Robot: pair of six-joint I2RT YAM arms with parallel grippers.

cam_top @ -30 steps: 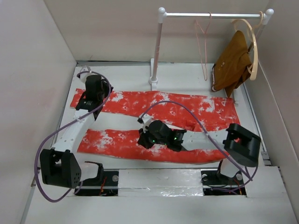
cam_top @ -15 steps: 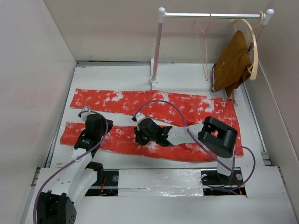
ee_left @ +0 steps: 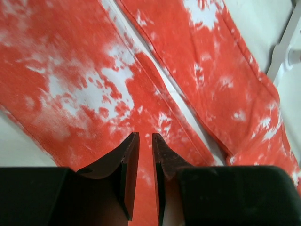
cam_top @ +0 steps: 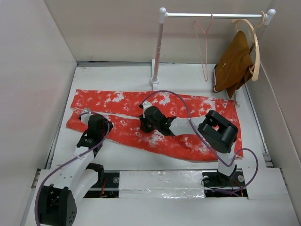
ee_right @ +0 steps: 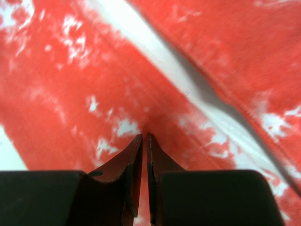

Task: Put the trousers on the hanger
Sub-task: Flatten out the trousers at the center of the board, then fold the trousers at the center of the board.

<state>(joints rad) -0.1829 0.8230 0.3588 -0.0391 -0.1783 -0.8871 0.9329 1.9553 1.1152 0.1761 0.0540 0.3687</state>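
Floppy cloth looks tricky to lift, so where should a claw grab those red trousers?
Probably the near leg of the trousers, pinched straight down from above: it lies flat on the table, offering no edge to slide under. Only the right claw is shut on that leg.

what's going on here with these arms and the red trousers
Two arms are working on the trousers, spread flat on the table. Only the right arm has its jaws pinched shut on the near leg. The pink hanger hangs bare on the rail, untouched.
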